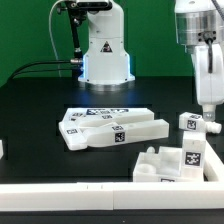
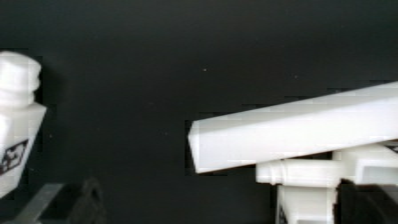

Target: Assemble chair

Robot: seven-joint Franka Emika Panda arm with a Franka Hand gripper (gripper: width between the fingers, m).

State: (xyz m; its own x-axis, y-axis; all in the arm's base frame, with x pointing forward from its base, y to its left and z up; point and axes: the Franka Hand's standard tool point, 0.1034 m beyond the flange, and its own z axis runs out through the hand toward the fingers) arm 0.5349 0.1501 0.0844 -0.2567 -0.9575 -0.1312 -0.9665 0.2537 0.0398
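Loose white chair pieces with square tags lie on the black table. A cluster of flat panels and bars point(image 1: 112, 127) sits in the middle. A small block point(image 1: 193, 123) stands at the exterior view's right, and a larger stepped piece point(image 1: 176, 160) lies in front of it. My gripper point(image 1: 207, 108) hangs just above and behind the small block, open, with nothing held. In the wrist view a white bar point(image 2: 302, 128) with a short peg part point(image 2: 320, 178) lies under the gripper point(image 2: 210, 208). A rounded tagged piece point(image 2: 16, 112) is off to one side. Two dark fingers show.
Bare black table point(image 1: 104, 109) lies behind the central cluster. The robot's base point(image 1: 105, 55) stands at the back with a black cable beside it. A white rail point(image 1: 100, 190) borders the table's front edge. Another white piece point(image 1: 2, 150) peeks in at the exterior view's left.
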